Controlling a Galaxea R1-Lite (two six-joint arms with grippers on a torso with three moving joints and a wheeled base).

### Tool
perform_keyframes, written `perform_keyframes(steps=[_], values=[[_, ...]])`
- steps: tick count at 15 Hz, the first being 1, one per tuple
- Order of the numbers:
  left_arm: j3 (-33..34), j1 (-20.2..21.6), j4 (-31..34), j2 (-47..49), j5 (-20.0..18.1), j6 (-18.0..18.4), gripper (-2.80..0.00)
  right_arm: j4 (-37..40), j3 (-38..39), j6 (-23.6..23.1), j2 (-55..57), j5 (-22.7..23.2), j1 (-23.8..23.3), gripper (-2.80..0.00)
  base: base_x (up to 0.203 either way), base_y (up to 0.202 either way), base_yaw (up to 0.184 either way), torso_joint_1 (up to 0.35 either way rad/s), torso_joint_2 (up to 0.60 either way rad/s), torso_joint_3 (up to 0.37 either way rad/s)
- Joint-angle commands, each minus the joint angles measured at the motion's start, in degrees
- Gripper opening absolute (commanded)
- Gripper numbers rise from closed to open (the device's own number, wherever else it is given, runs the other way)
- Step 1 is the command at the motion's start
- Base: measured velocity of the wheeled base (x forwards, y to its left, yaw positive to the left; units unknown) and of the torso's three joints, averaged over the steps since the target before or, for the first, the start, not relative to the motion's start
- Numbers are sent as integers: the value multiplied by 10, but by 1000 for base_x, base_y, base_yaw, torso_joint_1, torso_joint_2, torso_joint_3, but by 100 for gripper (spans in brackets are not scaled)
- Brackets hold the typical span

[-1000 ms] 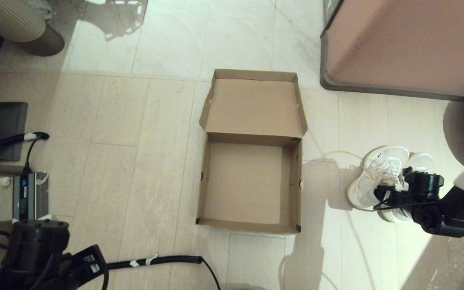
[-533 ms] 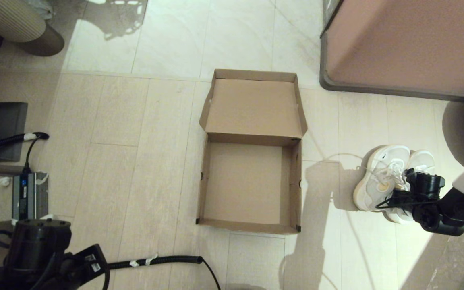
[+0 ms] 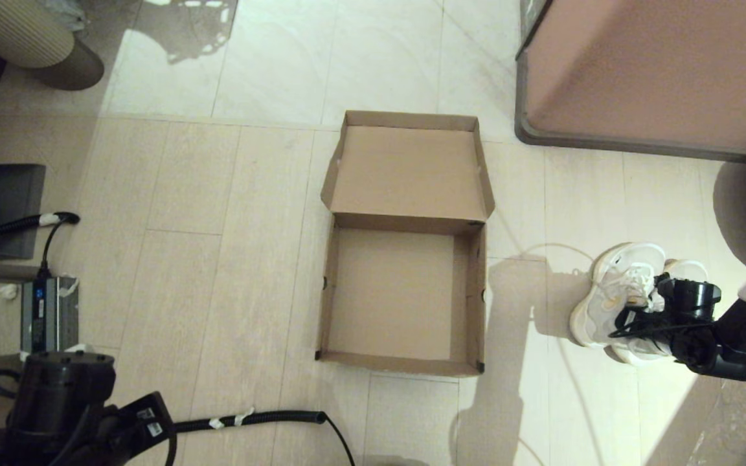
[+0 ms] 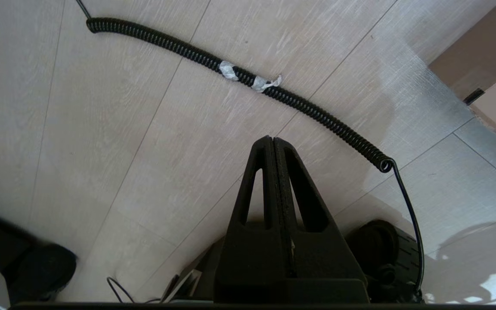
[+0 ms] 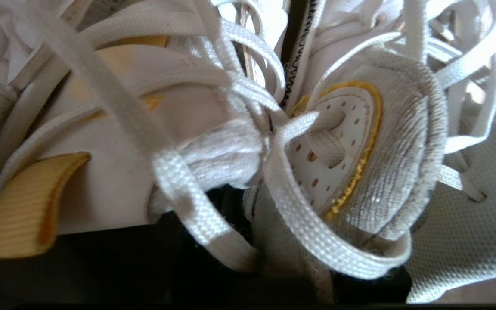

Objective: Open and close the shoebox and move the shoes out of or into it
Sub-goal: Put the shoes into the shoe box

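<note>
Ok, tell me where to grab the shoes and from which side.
Probably from above, at the inner collars where the two shoes press together side by side, openings up. One pinch there takes both. The right gripper is already down among the laces at that seam.

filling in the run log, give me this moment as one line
shoebox: open, empty | sneakers: on floor right of it | right gripper: clamped on sneakers | left gripper: shut, parked

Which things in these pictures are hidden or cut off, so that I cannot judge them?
- Right claw: head view, its tips are buried among the shoes; right wrist view, laces cover them.
- Second shoe: head view, mostly behind the arm.
- Shoebox outer label: not visible.
- Cabinet: cut off by the edge.
</note>
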Motion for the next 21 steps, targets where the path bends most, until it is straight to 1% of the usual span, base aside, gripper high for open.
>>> perform_keyframes(steps=[1, 4, 6, 7, 8, 10, 11, 12, 14, 16, 17, 19, 21], values=[[-1, 0, -2, -4, 1, -2, -280, 21, 61, 3, -97, 26, 0, -280, 0, 0, 0, 0, 0, 0], [6, 1, -1, -16, 1, -4, -280, 55, 144, 6, -213, 63, 1, -280, 0, 0, 0, 0, 0, 0], [5, 1, -1, -26, 1, -3, -280, 94, 183, 14, -304, 80, 2, -280, 0, 0, 0, 0, 0, 0], [4, 1, -1, -31, 1, -2, -280, 127, 195, 17, -356, 92, 2, -280, 0, 0, 0, 0, 0, 0], [4, 1, -1, -34, 1, -2, -280, 177, 202, 21, -418, 110, 7, -280, 0, 0, 0, 0, 0, 0], [4, 1, -1, -34, -2, -3, -280, 290, 201, 26, -523, 142, 33, -280, 0, 0, 0, 0, 0, 0], [1, 1, -1, -31, -3, -3, -280, 351, 194, 30, -569, 154, 66, -280, 0, 0, 0, 0, 0, 0], [-3, 1, -1, -30, -3, -3, -280, 395, 184, 33, -596, 160, 112, -280, 0, 0, 0, 0, 0, 0], [-7, 1, -1, -30, -3, -1, -280, 441, 167, 35, -616, 150, 189, -280, 0, 0, 0, 0, 0, 0], [-18, 2, 0, -31, -2, -1, -280, 454, 158, 34, -617, 136, 267, -280, 0, 0, 0, 0, 0, 0], [-24, 1, 0, -29, -2, 0, -280, 455, 154, 35, -611, 122, 306, -280, 0, 0, 0, 0, 0, 0], [-35, 2, 1, -23, -2, 0, -280, 451, 140, 35, -586, 81, 388, -280, 0, 0, 0, 0, 0, 0], [-36, 1, 0, -20, -2, 0, -280, 437, 119, 36, -551, 58, 454, -280, 0, 0, 0, 0, 0, 0]])
